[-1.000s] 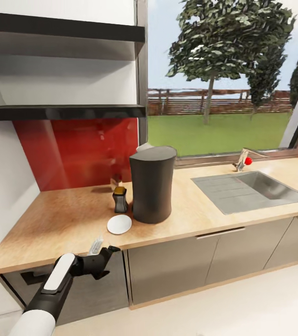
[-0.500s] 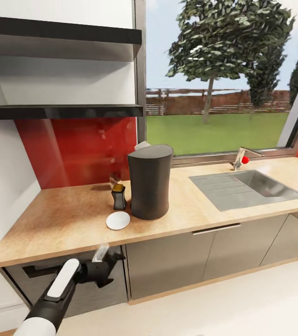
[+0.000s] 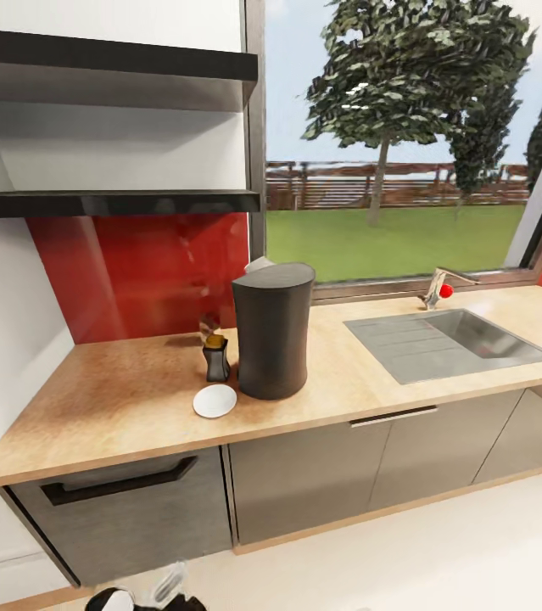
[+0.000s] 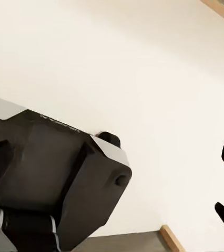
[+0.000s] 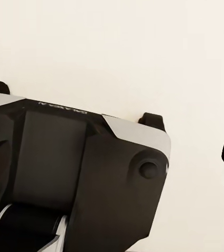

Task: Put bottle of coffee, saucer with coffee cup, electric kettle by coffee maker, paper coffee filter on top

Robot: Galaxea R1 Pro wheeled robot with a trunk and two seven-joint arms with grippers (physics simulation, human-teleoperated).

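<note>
Saucer (image 3: 215,400) sits on countertop (image 3: 118,407) touching coffee maker (image 3: 272,329), small dark bottle (image 3: 216,357) just behind. Left claw (image 3: 169,587) hangs low by the floor; I can't tell its opening. Next: fetch cup, lower centered.

Bright daylight pours through the window (image 3: 398,144), casting soft shadows along the countertop (image 3: 118,399); renders look slightly blurred.
</note>
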